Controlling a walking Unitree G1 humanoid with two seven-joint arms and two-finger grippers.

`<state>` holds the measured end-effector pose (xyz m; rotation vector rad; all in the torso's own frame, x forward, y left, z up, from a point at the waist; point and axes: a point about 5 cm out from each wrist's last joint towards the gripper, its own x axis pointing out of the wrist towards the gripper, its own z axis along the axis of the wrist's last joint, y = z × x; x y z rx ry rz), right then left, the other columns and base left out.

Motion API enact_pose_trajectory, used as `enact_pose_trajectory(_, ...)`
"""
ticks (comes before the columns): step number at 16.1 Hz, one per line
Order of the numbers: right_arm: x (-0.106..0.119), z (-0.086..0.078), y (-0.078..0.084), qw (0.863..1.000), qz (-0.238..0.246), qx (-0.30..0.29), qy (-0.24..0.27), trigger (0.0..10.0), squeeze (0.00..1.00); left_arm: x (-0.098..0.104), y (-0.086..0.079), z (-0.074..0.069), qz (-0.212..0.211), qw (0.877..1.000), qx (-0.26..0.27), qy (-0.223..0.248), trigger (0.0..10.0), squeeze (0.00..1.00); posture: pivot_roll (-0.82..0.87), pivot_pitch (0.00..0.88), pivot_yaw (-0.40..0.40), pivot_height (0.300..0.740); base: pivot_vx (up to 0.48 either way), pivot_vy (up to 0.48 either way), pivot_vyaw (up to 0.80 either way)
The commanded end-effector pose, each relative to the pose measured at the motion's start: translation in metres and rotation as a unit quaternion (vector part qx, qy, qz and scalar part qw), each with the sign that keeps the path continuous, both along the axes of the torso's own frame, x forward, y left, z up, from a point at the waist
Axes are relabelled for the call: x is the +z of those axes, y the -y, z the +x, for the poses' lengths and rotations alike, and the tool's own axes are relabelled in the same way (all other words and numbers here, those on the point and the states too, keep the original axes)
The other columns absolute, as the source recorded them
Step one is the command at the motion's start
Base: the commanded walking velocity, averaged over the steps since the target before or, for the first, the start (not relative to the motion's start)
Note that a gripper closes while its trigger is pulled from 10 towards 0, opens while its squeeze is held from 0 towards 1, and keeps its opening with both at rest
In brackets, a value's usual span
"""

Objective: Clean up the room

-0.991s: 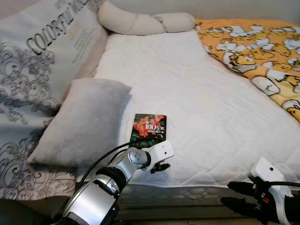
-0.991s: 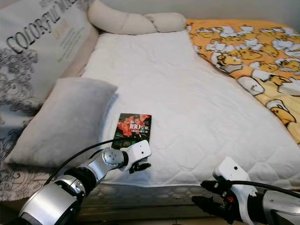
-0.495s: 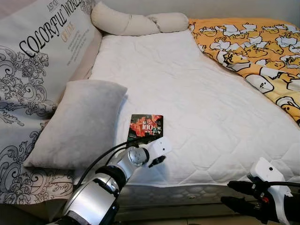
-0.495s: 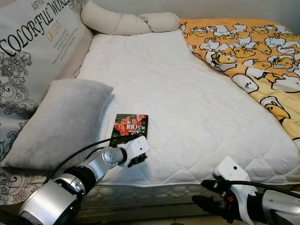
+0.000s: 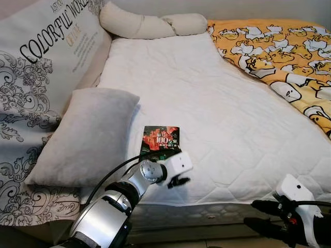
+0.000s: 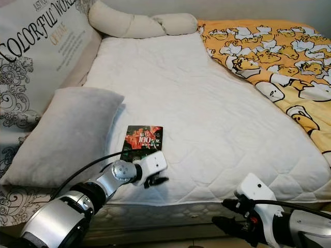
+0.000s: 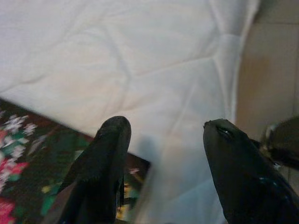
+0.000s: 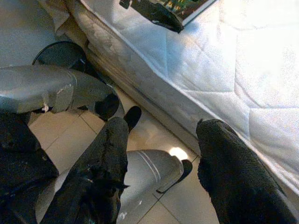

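A dark book (image 5: 161, 140) with a red and green cover lies flat on the white mattress (image 5: 207, 93), near its front edge. My left gripper (image 5: 178, 181) hovers just at the book's near edge and stands open. In the left wrist view one of its fingers (image 7: 100, 163) is over the corner of the book (image 7: 28, 186) and the other is over bare mattress. Nothing is between them. My right gripper (image 5: 261, 214) hangs low before the bed's front side, open (image 8: 161, 130) and holding nothing.
A grey pillow (image 5: 85, 134) lies left of the book, against a large printed cushion (image 5: 36, 62). A beige twisted pillow (image 5: 150, 23) lies at the head. A yellow duck blanket (image 5: 279, 51) covers the right side. Tiled floor (image 8: 154, 135) runs below the mattress edge.
The camera tilted slightly, so the scene shifted. My left gripper moved a little right at the book's near edge. The right arm has stayed put.
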<state>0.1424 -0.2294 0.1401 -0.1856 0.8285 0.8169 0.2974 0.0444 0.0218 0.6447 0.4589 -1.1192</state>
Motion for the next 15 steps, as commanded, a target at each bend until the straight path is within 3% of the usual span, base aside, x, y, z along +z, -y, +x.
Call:
enact_pose_trajectory(1, 0.006, -0.001, 0.001, 1.0, -0.007, 0.008, 0.004, 10.0, 0.0, -0.005, -0.004, -0.002, 0.03, 0.999, -0.01, 0.011, 10.0, 0.0, -0.33, 0.0, 0.041, 0.74, 0.0, 0.0, 0.0)
enact_pose_trajectory(5, 0.01, -0.007, 0.002, 1.0, -0.016, 0.018, -0.002, 10.0, 0.0, -0.009, -0.011, 0.003, 0.106, 0.991, 0.018, 0.081, 10.0, 0.0, -0.37, 0.021, 0.017, 0.74, 0.0, 0.0, 0.0)
enact_pose_trajectory(7, 0.012, -0.009, 0.001, 1.0, -0.018, 0.018, -0.002, 10.0, 0.0, -0.01, -0.019, 0.008, 0.153, 0.979, 0.037, 0.131, 10.0, 0.0, -0.39, 0.037, 0.006, 0.74, 0.0, 0.0, 0.0)
enact_pose_trajectory(9, 0.012, -0.012, 0.0, 1.0, -0.018, 0.019, -0.004, 10.0, 0.0, -0.012, -0.025, 0.009, 0.185, 0.97, 0.039, 0.154, 10.0, 0.0, -0.39, 0.043, 0.003, 0.74, 0.0, 0.0, 0.0)
enact_pose_trajectory(12, 0.012, -0.012, 0.0, 1.0, -0.019, 0.015, -0.003, 10.0, 0.0, -0.002, -0.033, 0.021, 0.192, 0.958, 0.091, 0.194, 10.0, 0.0, -0.39, 0.041, 0.003, 0.74, 0.0, 0.0, 0.0)
enact_pose_trajectory(15, 0.009, -0.009, -0.002, 1.0, -0.017, 0.013, 0.003, 10.0, 0.0, 0.006, -0.033, 0.028, 0.175, 0.957, 0.113, 0.203, 10.0, 0.0, -0.37, 0.026, 0.008, 0.74, 0.0, 0.0, 0.0)
